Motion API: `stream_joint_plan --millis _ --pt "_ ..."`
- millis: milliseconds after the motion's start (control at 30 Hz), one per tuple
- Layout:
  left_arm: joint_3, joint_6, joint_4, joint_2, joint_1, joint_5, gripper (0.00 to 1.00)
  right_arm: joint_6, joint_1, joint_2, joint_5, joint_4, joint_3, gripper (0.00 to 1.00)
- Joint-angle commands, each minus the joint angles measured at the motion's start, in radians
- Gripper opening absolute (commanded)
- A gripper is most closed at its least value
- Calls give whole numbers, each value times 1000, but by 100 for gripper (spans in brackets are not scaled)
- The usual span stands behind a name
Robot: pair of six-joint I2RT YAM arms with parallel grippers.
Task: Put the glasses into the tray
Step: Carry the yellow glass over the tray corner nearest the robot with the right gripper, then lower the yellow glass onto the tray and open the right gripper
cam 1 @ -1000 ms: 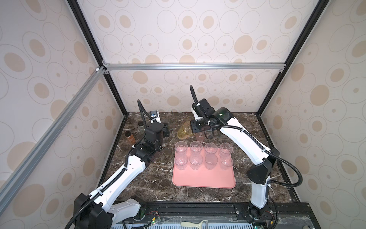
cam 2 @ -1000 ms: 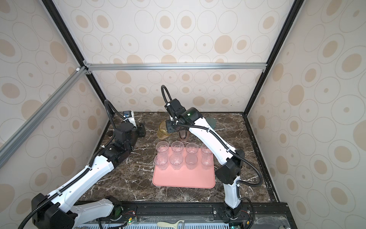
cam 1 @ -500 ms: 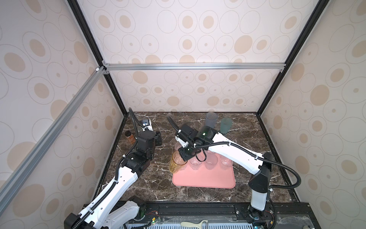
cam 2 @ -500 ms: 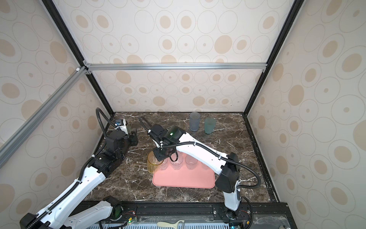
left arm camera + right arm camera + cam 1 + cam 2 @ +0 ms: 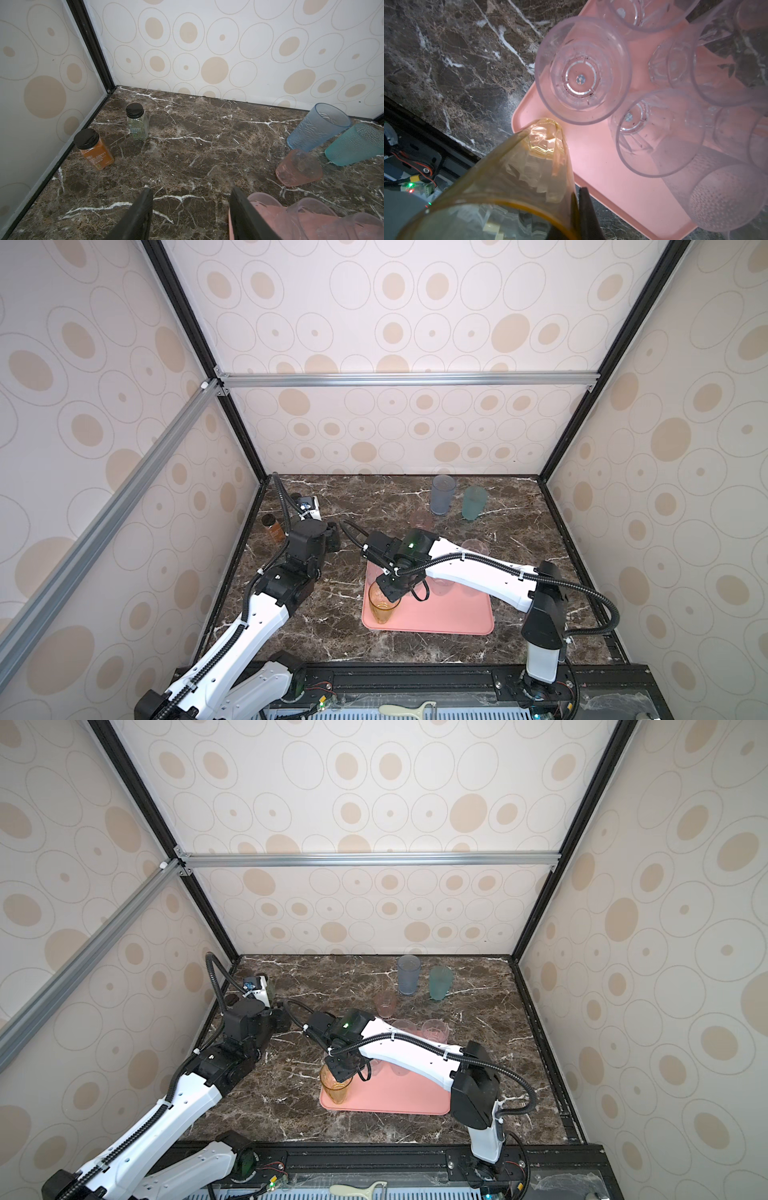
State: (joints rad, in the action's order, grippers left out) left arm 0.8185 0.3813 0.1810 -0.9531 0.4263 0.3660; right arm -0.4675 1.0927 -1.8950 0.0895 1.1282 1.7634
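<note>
Danger of a bad landing: amber glass [image 5: 382, 610] hanging with its base right over the near left corner of the tray [image 5: 449, 616], close to the low rim, so could catch the rim on release and topple onto the marble [image 5: 332, 635]. Touching down or not, impossible to tell. Could also bump the clear glass [image 5: 583, 70] just beside. Pinched at the wall by the right gripper [image 5: 576, 205], fingers closed thin on it. Left gripper [image 5: 190, 191] about half open, empty, over bare marble. In the tray: several more clear ones, upright, nothing inside. Outside, at the back: blue glass [image 5: 442, 493], teal glass [image 5: 473, 502], pink glass [image 5: 420, 520], empty too.
</note>
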Motion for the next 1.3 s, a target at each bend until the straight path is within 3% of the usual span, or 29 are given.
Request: stream_joint_plan --millis 0,600,767,1033,1267 --pt "4 13 -14 -4 -8 -9 59 -20 4 -21 59 -29 -13 0" --pt "6 5 -32 -18 -9 -13 59 -56 16 -87 28 -60 -19 0" --pt "9 4 -37 -26 -10 -18 59 -64 16 -91 11 -44 -8 8" --pt "19 -3 -36 -33 -11 -15 59 -54 15 -65 -11 24 68 33" --pt "66 -16 -43 -61 -13 -21 59 -12 -63 3 -24 126 241 37"
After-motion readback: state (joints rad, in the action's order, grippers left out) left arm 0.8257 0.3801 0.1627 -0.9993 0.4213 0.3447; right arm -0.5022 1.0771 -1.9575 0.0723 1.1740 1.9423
